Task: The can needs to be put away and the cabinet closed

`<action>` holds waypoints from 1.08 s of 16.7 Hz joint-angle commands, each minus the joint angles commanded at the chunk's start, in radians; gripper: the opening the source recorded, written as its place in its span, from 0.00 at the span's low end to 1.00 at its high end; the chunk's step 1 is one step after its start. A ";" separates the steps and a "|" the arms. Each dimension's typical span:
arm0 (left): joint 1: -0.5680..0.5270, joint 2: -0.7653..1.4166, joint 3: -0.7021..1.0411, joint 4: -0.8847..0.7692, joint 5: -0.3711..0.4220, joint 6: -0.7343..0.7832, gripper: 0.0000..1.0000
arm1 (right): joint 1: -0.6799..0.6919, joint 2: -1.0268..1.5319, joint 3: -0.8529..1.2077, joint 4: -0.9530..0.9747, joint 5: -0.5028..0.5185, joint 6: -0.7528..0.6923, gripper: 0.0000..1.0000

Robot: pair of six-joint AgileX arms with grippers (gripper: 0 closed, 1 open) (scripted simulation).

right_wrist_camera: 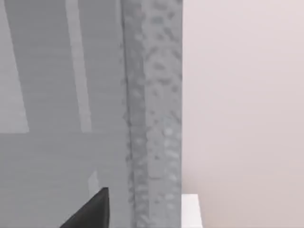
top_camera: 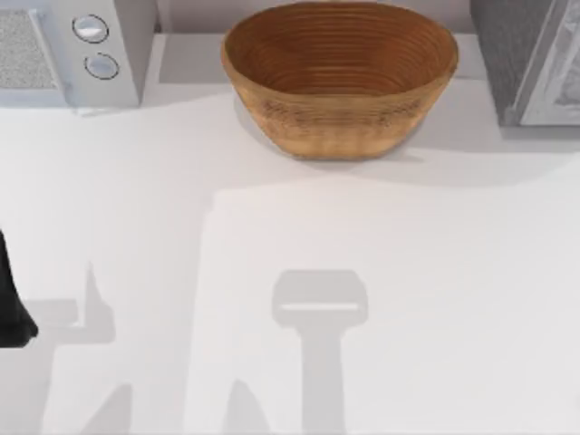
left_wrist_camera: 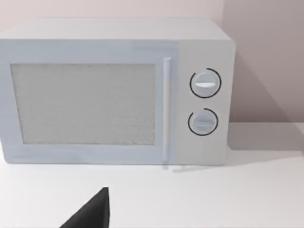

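Brown and woven, the big basket (top_camera: 340, 86) sits in the middle of the desk's (top_camera: 408, 299) back edge. The light grey microwave (top_camera: 86, 50) with two round knobs stands in the back left corner. The dark grey speckled cabinet (top_camera: 507, 54) stands in the back right corner, and its pale framed door panel (top_camera: 557, 77) is on its right side. We cannot tell if that door is open or closed.

Our left arm (top_camera: 14, 304) is at the desk's left edge. Our left gripper (left_wrist_camera: 90, 213) faces the microwave's front, well apart from it. Our right gripper (right_wrist_camera: 90, 211) is near the cabinet, looking at its speckled side. We cannot tell if either gripper is released or clenched.
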State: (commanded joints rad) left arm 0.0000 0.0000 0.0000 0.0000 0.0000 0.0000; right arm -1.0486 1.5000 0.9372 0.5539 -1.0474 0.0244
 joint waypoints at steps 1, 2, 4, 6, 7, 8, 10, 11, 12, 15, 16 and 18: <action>0.000 0.000 0.000 0.000 0.000 0.000 1.00 | -0.002 -0.011 0.080 -0.099 -0.001 0.000 1.00; 0.000 0.000 0.000 0.000 0.000 0.000 1.00 | -0.004 -0.023 0.161 -0.199 -0.002 -0.001 1.00; 0.000 0.000 0.000 0.000 0.000 0.000 1.00 | -0.006 -0.048 0.321 -0.396 -0.003 -0.002 1.00; 0.000 0.000 0.000 0.000 0.000 0.000 1.00 | -0.005 -0.076 0.471 -0.578 -0.001 -0.003 1.00; 0.000 0.000 0.000 0.000 0.000 0.000 1.00 | -0.004 -0.091 0.539 -0.658 0.001 -0.003 1.00; 0.000 0.000 0.000 0.000 0.000 0.000 1.00 | -0.002 -0.106 0.602 -0.730 0.003 -0.003 1.00; 0.000 0.000 0.000 0.000 0.000 0.000 1.00 | 0.003 -0.133 0.706 -0.844 0.008 -0.004 1.00; 0.000 0.000 0.000 0.000 0.000 0.000 1.00 | 0.005 -0.144 0.746 -0.885 0.011 -0.004 1.00; 0.000 0.000 0.000 0.000 0.000 0.000 1.00 | 0.007 -0.153 0.776 -0.915 0.012 -0.003 1.00; 0.000 0.000 0.000 0.000 0.000 0.000 1.00 | 0.008 -0.161 0.804 -0.944 0.014 -0.003 1.00; 0.000 0.000 0.000 0.000 0.000 0.000 1.00 | 0.008 -0.161 0.804 -0.944 0.014 -0.003 1.00; 0.000 0.000 0.000 0.000 0.000 0.000 1.00 | 0.005 -0.159 0.806 -0.941 0.013 -0.003 1.00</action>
State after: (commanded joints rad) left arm 0.0000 0.0000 0.0000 0.0000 0.0000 0.0000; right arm -1.0440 1.3408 1.7430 -0.3872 -1.0348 0.0213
